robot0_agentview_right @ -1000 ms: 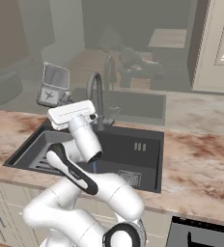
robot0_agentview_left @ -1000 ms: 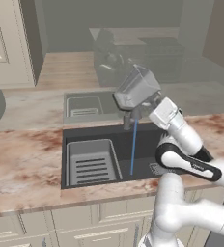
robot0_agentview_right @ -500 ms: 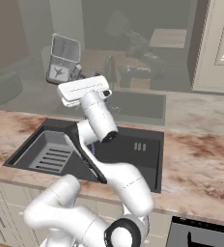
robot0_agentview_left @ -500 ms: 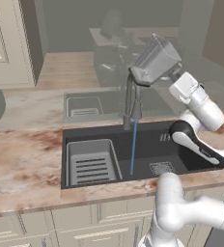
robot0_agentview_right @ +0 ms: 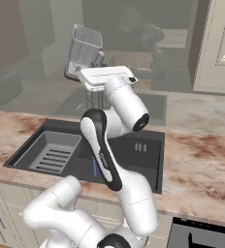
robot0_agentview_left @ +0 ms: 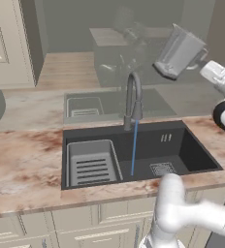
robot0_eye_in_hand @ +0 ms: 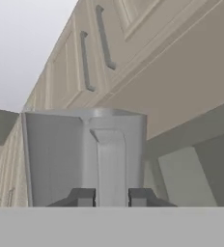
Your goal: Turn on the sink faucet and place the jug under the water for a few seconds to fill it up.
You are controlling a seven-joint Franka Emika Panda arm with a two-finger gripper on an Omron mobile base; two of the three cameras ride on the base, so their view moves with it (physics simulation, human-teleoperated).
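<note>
My gripper (robot0_agentview_left: 200,60) is shut on the handle of the jug (robot0_agentview_left: 180,50), a translucent grey pitcher held high and tilted, up and to the right of the sink faucet (robot0_agentview_left: 132,98). From the faucet's nozzle the water (robot0_agentview_left: 134,147) falls as a thin blue stream into the black sink (robot0_agentview_left: 192,150). In the right base view the jug (robot0_agentview_right: 84,47) hangs above the white hand, over the back of the sink (robot0_agentview_right: 148,145). The hand view has the jug (robot0_eye_in_hand: 56,159) close up, with the gripper (robot0_eye_in_hand: 111,197) clamped on its handle (robot0_eye_in_hand: 111,164).
A light grey ribbed rack (robot0_agentview_left: 91,162) fills the sink's left half, and a square drain grate (robot0_agentview_left: 162,169) lies on its floor. Marbled counter (robot0_agentview_left: 22,160) surrounds the basin. A grey appliance (robot0_agentview_right: 5,86) stands at the far left. Wall cabinets (robot0_eye_in_hand: 92,53) show beyond the jug.
The arm has lifted the jug from beside the faucet's neck, up and to the right, to well above the counter. The water keeps running.
</note>
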